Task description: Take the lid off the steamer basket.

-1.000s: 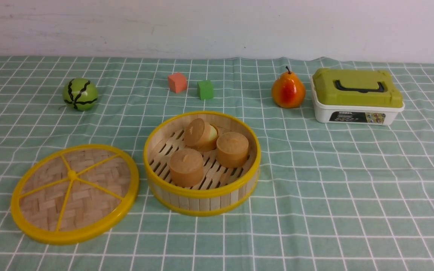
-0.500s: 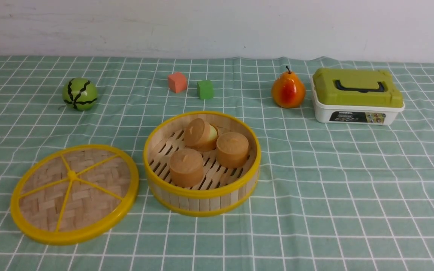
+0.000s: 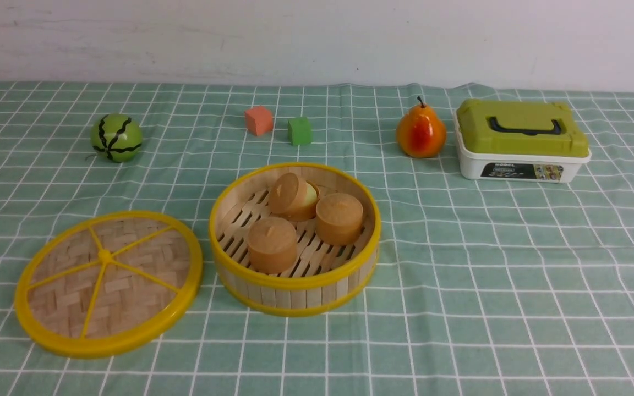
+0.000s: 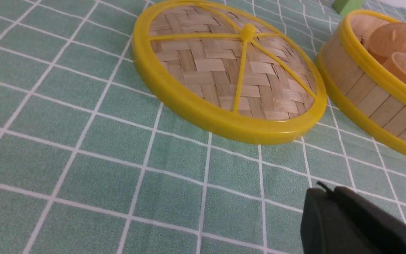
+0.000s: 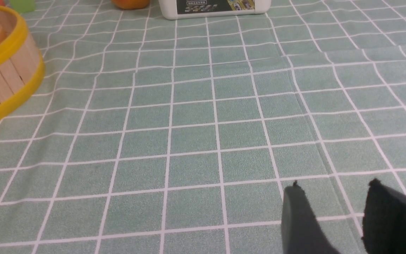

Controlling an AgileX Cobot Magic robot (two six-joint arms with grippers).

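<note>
The lid (image 3: 109,281), a woven bamboo disc with yellow rim and spokes, lies flat on the green checked cloth just left of the steamer basket (image 3: 295,278). The basket stands uncovered and holds three brown round buns. In the left wrist view the lid (image 4: 229,67) and the basket (image 4: 368,95) lie ahead of my left gripper (image 4: 324,192), whose fingers are pressed together, shut on nothing, above bare cloth. My right gripper (image 5: 333,188) is open over bare cloth, with the basket (image 5: 2,81) far off to one side. Neither arm shows in the front view.
At the back stand a toy watermelon (image 3: 117,137), an orange cube (image 3: 259,120), a green cube (image 3: 300,131), a pear (image 3: 421,132) and a white box with a green lid (image 3: 520,140). The wall runs behind the table.
</note>
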